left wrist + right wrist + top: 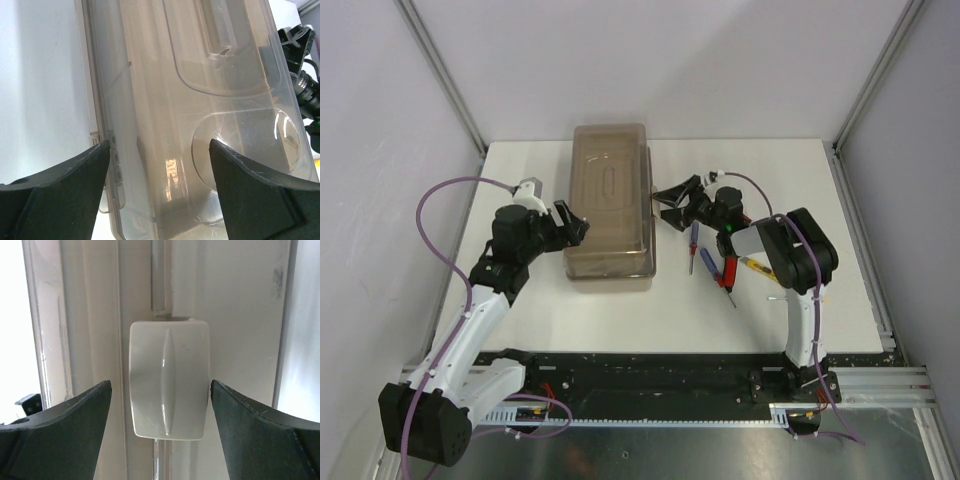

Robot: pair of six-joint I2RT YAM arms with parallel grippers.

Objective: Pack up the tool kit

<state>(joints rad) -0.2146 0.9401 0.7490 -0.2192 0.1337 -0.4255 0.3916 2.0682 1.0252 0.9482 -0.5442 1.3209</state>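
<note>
From above, the beige toolbox (610, 200) lies on the white table (620, 310) with its smoky lid (608, 180) closed. The left gripper (575, 225) is just beside its left wall and the right gripper (665, 207) just off its right side, both spread, and two blue-handled screwdrivers (708, 262) lie loose further right. In the left wrist view, the left gripper (159, 145) stands wide apart above the toolbox (100, 75) lid (225, 50), pinching nothing. In the right wrist view, the right gripper (160, 385) is spread to either side of the toolbox's latch (169, 355), with a gap on the left side only.
</note>
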